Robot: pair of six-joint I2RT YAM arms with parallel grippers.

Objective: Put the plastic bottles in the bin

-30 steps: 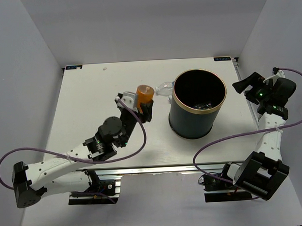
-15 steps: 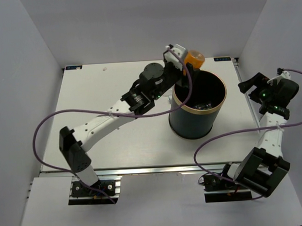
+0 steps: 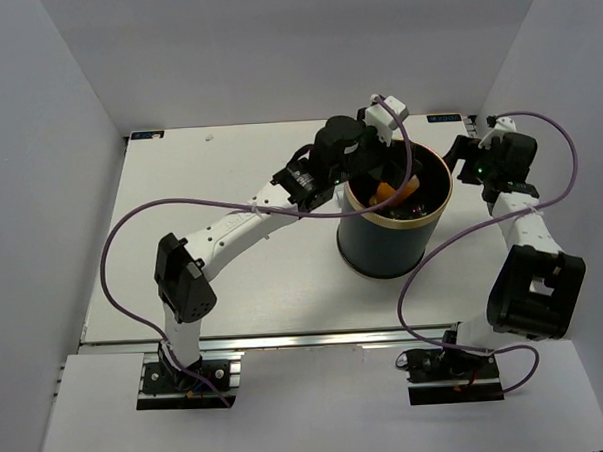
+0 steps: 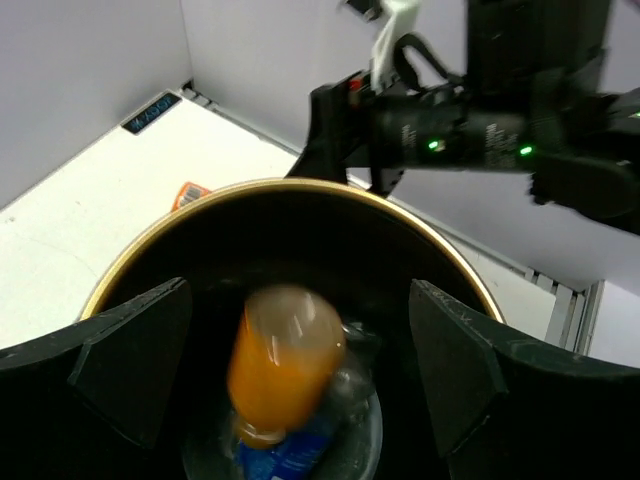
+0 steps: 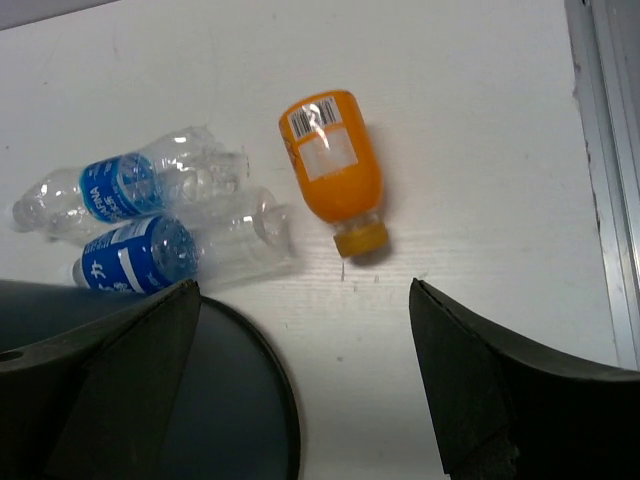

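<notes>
Hanging over the bin [image 3: 379, 249], the L gripper [image 4: 297, 330] has its jaws spread wide and they grasp nothing. An orange bottle [image 4: 283, 365] is inside the bin, below the fingers and apart from both. It looks blurred in the left wrist view, w/ its neck pointing down. Under it, at the bin bottom, lies a blue-label bottle [image 4: 292, 456], partly hidden.

The R gripper [image 5: 300, 300] is just beside the bin's rim on the right side, above the table [image 5: 480, 120]. Its jaws are also released, nothing btw them. Below it three more bottles lie on their sides on the table, outside the bin. These are a second orange bottle [image 5: 333, 165] w/ barcode label facing up, an upper clear bottle [image 5: 120, 187] and a lower clear bottle [image 5: 160, 250], both w/ blue labels. The two clear ones touch each other. The lower one is near the bin wall. The second orange bottle is just beside their ends; I cannot tell if it touches.
</notes>
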